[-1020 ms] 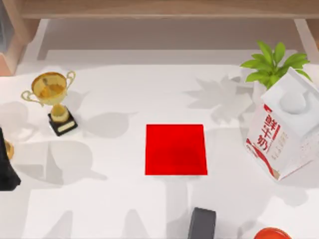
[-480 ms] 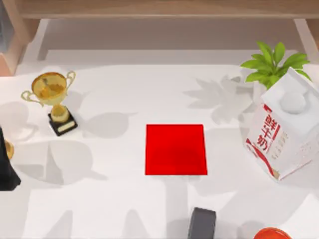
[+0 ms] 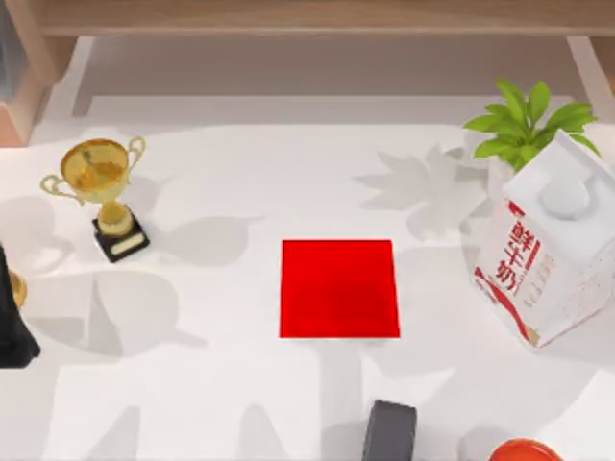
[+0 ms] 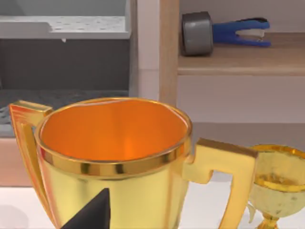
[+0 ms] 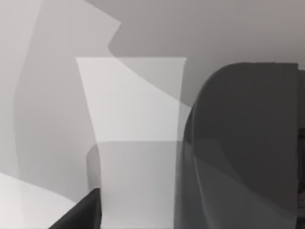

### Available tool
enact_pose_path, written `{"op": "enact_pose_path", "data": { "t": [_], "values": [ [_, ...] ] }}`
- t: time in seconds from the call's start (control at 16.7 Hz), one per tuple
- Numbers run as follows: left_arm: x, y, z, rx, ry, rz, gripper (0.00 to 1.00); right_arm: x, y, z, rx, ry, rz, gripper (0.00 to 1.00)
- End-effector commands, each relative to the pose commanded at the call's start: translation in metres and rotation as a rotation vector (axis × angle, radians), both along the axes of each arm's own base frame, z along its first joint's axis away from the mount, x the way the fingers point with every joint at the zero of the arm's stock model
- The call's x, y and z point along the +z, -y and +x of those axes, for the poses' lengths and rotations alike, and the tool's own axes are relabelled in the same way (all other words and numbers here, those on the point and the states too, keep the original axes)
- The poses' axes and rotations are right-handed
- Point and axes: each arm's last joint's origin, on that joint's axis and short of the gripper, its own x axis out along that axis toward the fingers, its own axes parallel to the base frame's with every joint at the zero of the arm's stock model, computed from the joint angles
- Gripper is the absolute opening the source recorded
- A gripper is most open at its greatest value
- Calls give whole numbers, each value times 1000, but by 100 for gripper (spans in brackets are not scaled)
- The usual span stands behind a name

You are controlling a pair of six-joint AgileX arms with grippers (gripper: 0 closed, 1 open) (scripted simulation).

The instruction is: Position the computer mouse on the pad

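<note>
The pad [image 3: 339, 288] is a flat red square lying bare at the middle of the table. The computer mouse [image 3: 389, 432], a smooth dark grey body, rests at the table's front edge just below the pad's right corner and is cut by the picture's edge. In the right wrist view the mouse [image 5: 243, 148] looms close as a rounded dark shape, with a dark part of my right gripper [image 5: 81, 214] beside it and apart from it. A dark part of my left gripper [image 4: 90, 212] hangs in front of a big gold cup [image 4: 114, 157].
A gold trophy [image 3: 101, 192] stands at the left, a milk carton [image 3: 548, 254] and a green plant [image 3: 524, 120] at the right. A red round thing [image 3: 524, 449] peeks in at the front right. A dark shape [image 3: 12, 327] sits at the left edge. A wooden shelf [image 4: 238, 57] holds a blue stapler [image 4: 240, 32].
Only the shadows on the table at the front right have shifted. The pad, the mouse and the other things have stayed where they were.
</note>
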Motion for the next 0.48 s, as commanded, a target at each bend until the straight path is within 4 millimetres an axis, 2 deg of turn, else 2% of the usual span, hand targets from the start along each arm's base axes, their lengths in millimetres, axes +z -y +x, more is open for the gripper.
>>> {"op": "enact_pose_path", "data": {
  "t": [0.06,0.48],
  "values": [
    [0,0,0,0,0,0,100,0,0,0,0,0,0,100],
    [0,0,0,0,0,0,100,0,0,0,0,0,0,47]
  ]
}}
